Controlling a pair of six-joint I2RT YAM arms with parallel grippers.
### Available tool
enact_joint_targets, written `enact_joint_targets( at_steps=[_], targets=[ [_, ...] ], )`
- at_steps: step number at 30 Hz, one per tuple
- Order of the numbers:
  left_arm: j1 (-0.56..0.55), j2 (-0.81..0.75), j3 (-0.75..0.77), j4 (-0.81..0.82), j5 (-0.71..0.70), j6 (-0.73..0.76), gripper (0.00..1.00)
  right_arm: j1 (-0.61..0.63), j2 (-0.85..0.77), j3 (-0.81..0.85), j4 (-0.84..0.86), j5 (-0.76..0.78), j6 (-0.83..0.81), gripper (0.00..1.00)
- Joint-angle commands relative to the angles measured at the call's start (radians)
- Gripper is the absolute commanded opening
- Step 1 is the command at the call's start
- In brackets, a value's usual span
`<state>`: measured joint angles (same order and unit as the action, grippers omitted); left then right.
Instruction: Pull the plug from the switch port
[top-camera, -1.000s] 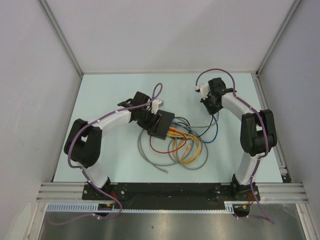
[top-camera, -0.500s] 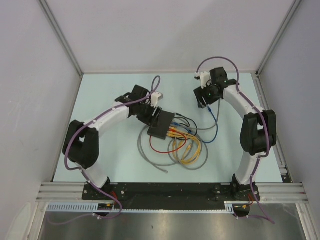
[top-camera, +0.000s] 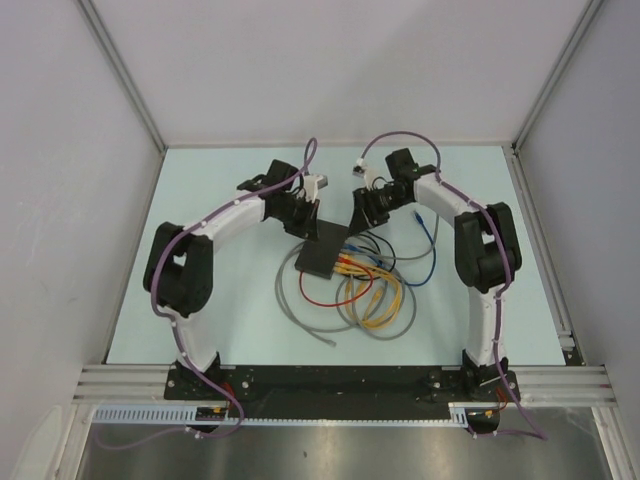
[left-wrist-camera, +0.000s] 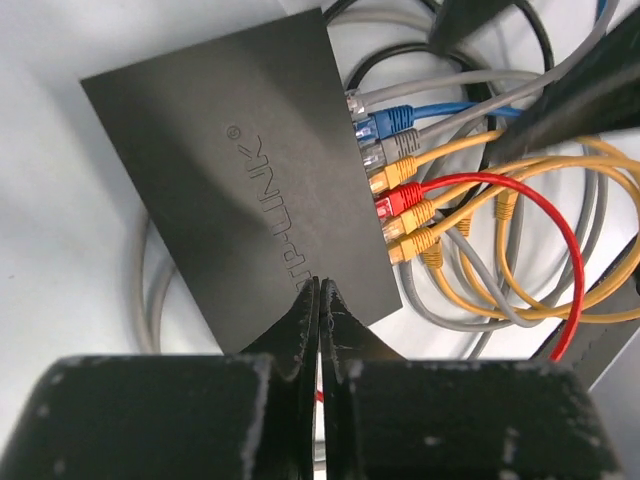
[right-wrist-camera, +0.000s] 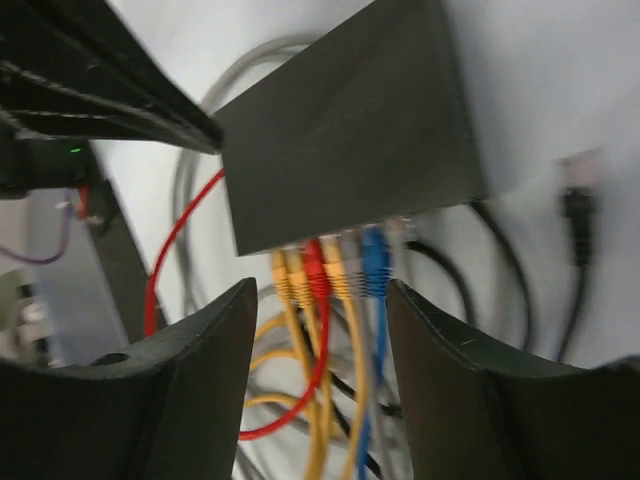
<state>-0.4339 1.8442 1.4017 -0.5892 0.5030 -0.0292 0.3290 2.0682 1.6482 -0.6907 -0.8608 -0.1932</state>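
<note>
2 grippers close on the switch (top-camera: 322, 252), which lies mid-table (top-camera: 200, 200) among looped cables (top-camera: 375, 300).
We see the left gripper (left-wrist-camera: 318, 300) with its fingers pressed flat together, nothing between them, tips at the switch's left edge. The right gripper (right-wrist-camera: 320, 295) hangs parted and empty over the row of plugs (left-wrist-camera: 395, 180), all seated in the sockets.
</note>
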Motion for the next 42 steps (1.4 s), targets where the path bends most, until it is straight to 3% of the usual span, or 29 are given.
enact_joint_targets(
  at_steps=[1, 11, 23, 42],
  targets=[
    [-0.002, 0.007, -0.010, 0.014, 0.046, -0.008, 0.00, -0.008, 0.030, -0.021, 0.034, -0.184, 0.070, 0.57],
    [-0.009, 0.069, -0.052, -0.006, -0.014, 0.026, 0.00, -0.027, 0.115, -0.025, 0.039, -0.164, 0.069, 0.47],
    [-0.012, 0.049, -0.171, -0.046, -0.004, 0.113, 0.00, -0.022, 0.164, -0.087, 0.158, -0.185, 0.150, 0.47],
    [-0.012, 0.066, -0.159, -0.043, -0.055, 0.124, 0.00, -0.024, 0.274, -0.057, 0.322, -0.195, 0.285, 0.45]
  ],
)
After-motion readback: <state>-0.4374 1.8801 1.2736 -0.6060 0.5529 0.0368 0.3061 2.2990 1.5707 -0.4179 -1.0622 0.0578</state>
